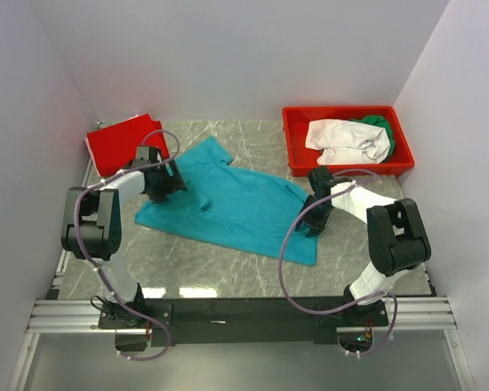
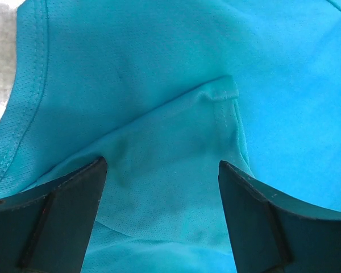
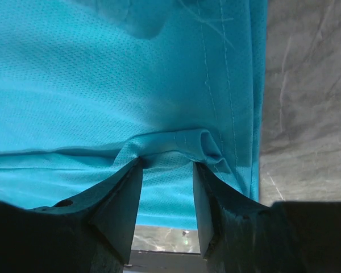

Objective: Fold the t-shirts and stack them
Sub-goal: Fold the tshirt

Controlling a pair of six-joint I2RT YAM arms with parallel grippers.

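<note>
Top view, teal t-shirt (image 1: 236,208): I see it spread flat and slantwise across the middle of the marble table (image 1: 228,265), one sleeve pointing to the far side.
Top view, red t-shirt (image 1: 118,142): folded, at the far left corner, apart from the teal one.
Top view, bin (image 1: 346,112): red plastic, far right; the white t-shirt (image 1: 346,138) is crumpled inside, with the green t-shirt (image 1: 379,124) partly under it at the back.
Top view, left gripper (image 1: 167,183): down on the teal shirt's left end, near the sleeve.
Top view, right gripper (image 1: 312,224): down at the shirt's right edge.
Left wrist, left gripper (image 2: 162,165): fingers (image 2: 74,193) spread wide and released; nothing pinched.
Left wrist, teal t-shirt (image 2: 159,57): fills the view; a folded flap with a stitched hem lies between the fingers, a curved seam runs at left.
Right wrist, right gripper (image 3: 167,165): fingers (image 3: 122,193) part open at a rucked-up fold of the hem; cloth puckers at both tips.
Right wrist, teal t-shirt (image 3: 102,74): stretches away from the tips, its stitched edge running along the right.
Right wrist, table (image 3: 307,85): bare marble beside that edge.
</note>
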